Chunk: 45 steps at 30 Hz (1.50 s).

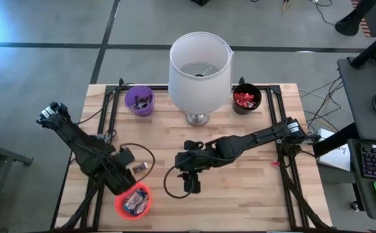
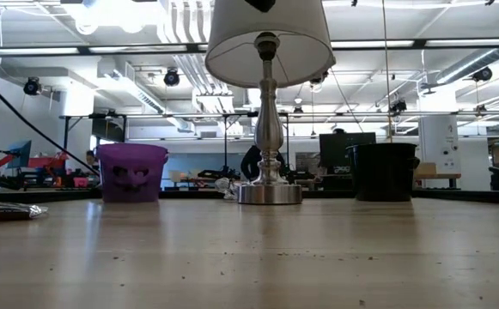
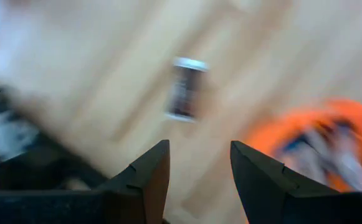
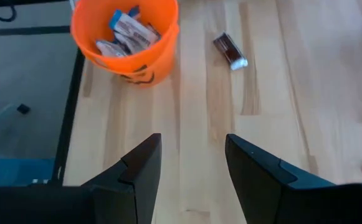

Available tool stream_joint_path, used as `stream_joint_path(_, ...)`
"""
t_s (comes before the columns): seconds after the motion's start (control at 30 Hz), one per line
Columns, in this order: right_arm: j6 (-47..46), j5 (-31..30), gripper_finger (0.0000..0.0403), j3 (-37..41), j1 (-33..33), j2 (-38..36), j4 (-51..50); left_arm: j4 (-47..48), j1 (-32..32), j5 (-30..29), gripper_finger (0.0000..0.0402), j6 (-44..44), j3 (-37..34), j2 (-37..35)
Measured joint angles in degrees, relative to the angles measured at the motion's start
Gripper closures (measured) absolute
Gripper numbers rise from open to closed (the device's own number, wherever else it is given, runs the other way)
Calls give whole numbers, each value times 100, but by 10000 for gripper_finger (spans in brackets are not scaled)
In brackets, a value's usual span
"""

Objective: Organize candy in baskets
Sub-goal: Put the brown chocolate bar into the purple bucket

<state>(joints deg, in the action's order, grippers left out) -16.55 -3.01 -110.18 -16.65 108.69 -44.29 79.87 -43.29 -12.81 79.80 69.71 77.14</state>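
Nearly done: one dark candy bar (image 1: pixel 140 167) left beside orange basket (image 1: pixel 133 201); left gripper (image 3: pixel 199 168) and right gripper (image 4: pixel 192 158) both open, empty.

My left wrist view is all smeared: the small dark wrapped candy bar (image 3: pixel 185 89) and the orange-red round basket (image 3: pixel 330 146) are just fuzzy shapes. From above, my left arm covers part of that basket's rim. Low down, the tall white lampshade (image 2: pixel 269 30) is cut off on top.
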Motion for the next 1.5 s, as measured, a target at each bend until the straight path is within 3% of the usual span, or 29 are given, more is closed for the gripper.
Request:
stream_joint_path(0.13,-11,-32,236,214,25,79,-11,821,3,-180,251,936,0,-32)
stream_joint_path(0.23,2,-227,239,348,79,165,36,933,-1,-174,251,1223,0,-56)
stream_joint_path(0.47,5,-297,237,550,336,363,116,1002,83,-444,254,963,-43,-90)
stream_joint_path(0.67,74,-282,238,549,517,373,133,920,501,-430,269,307,-613,-507)
stream_joint_path(1.03,670,94,237,549,813,382,86,-921,1103,-157,274,-778,-1651,-1525)
stream_joint_path(1.5,753,205,241,549,833,382,-44,-2555,1779,464,274,-997,-3038,-1495)
